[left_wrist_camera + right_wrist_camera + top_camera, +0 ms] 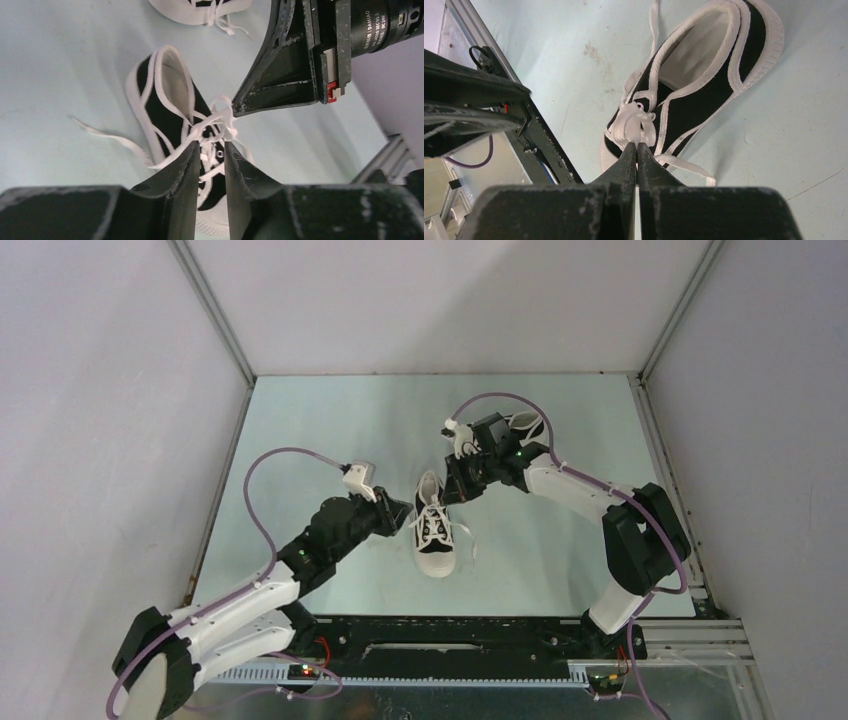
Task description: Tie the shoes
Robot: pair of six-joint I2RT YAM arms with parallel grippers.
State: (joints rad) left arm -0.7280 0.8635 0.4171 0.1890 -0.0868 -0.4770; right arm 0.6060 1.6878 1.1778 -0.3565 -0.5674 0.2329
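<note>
Here right gripper [637, 146] pinched on lace [628, 120] — left gripper [210, 146] narrowly parted.

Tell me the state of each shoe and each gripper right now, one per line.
Near shoe: upright, laces untied.
Far shoe: lace ends loose; mostly hidden.
Right gripper: shut on lace loop of near shoe.
Left gripper: open, jaws narrowly parted just left of the near shoe.
</note>
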